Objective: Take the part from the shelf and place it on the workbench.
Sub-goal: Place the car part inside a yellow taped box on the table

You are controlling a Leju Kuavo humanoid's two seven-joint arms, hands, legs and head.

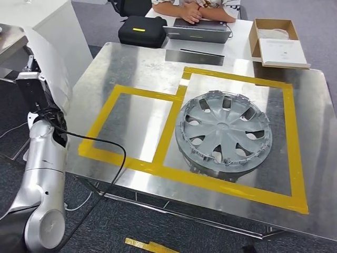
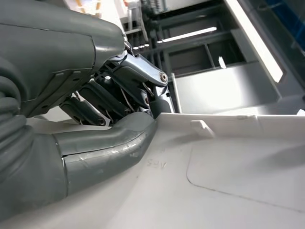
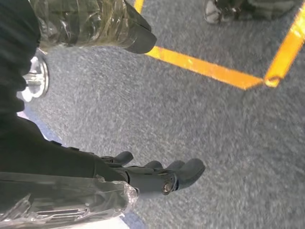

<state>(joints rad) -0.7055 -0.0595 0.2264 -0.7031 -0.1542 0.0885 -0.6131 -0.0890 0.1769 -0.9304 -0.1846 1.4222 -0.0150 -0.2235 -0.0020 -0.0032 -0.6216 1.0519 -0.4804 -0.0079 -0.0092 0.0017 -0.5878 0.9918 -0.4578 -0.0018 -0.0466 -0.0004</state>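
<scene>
The left hand clamps the edge of a white plastic part, held at the bench's left so it can go down there, while the right hand hangs empty with fingers apart.

The silver left arm is raised, its grey left hand gripping the white plastic panel; the right hand hangs with fingers extended, holding nothing
</scene>
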